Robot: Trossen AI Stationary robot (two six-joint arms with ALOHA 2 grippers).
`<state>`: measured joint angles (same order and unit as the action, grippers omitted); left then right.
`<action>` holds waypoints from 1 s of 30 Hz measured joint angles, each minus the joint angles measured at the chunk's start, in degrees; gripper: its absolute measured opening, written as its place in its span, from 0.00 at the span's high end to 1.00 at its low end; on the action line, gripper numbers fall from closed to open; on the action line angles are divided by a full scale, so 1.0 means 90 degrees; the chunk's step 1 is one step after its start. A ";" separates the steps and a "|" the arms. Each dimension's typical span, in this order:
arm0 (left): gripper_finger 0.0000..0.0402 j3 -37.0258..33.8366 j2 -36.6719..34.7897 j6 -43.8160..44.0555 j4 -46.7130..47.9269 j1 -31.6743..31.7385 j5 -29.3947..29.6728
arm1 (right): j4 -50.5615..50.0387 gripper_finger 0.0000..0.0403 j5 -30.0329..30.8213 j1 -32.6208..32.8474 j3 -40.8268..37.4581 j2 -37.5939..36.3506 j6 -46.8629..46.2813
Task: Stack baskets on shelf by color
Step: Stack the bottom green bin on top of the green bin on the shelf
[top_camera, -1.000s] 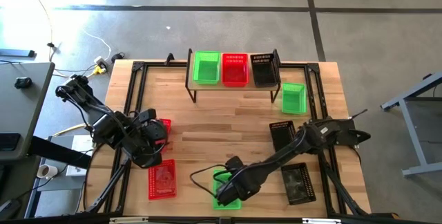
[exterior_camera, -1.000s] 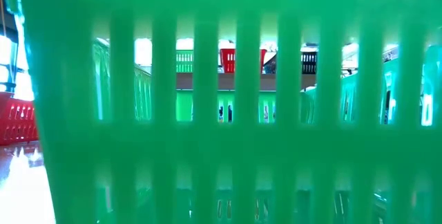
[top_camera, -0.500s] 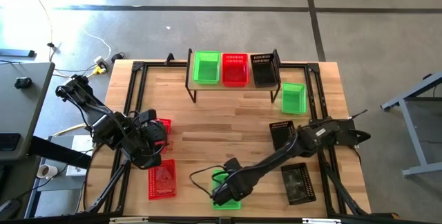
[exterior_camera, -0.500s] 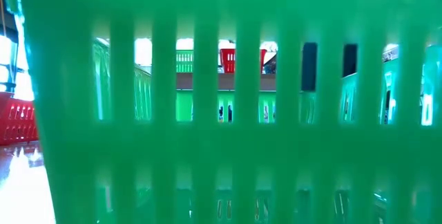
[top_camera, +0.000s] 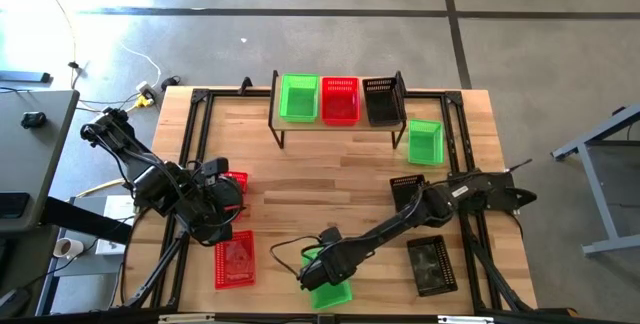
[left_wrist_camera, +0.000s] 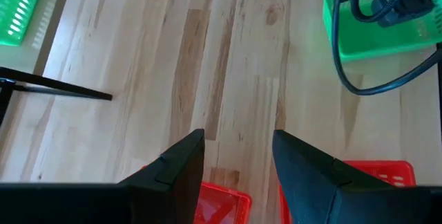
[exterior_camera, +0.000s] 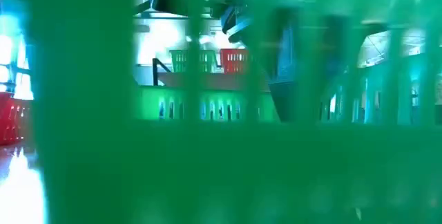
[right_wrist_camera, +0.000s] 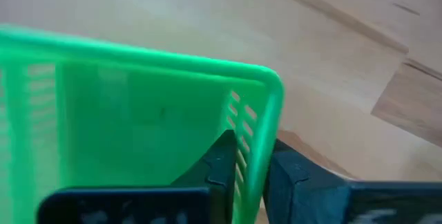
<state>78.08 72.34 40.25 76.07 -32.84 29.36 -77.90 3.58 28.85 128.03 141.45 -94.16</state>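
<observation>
Three baskets [top_camera: 339, 100] on shelf [top_camera: 338, 124], nothing inside; right gripper [right_wrist_camera: 250, 175] clamps green basket [right_wrist_camera: 138, 113] wall; left gripper [left_wrist_camera: 238, 158] spread.

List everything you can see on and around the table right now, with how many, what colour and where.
Shelf: one, light wood top on black legs, far middle of the table.
Baskets on the shelf: three, green, red, black, side by side.
Green baskets off the shelf: two, one on the table right of the shelf, one at the near edge.
Red baskets on the table: two, near left, and partly under the left arm.
Black baskets on the table: two, right side.
Left hand: open, over the red baskets.
Right hand: shut on the near green basket's wall.
</observation>
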 joint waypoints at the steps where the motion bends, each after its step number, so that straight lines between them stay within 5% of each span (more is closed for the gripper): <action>1: 0.59 0.0000 0.0000 -0.0004 -0.0002 0.0000 0.0000 | -0.0010 0.94 0.0073 -0.0019 0.0000 -0.0002 -0.0052; 12: 0.59 0.0000 0.0000 -0.0328 -0.0018 0.0000 0.0000 | -0.0020 1.00 0.0259 -0.0245 0.0104 -0.0066 -0.0453; 21: 0.59 0.0000 -0.0002 -0.0789 -0.0055 0.0000 -0.0022 | -0.0365 1.00 0.1433 -0.0412 0.0686 -0.0277 -0.0835; 30: 0.59 0.0000 -0.0002 -0.1465 -0.0140 -0.0236 -0.0308 | -0.0761 1.00 0.1759 -0.0623 0.0749 -0.0538 -0.0580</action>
<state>78.08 72.31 27.06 74.81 -34.97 26.59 -84.75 19.41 23.24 134.76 136.61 -99.38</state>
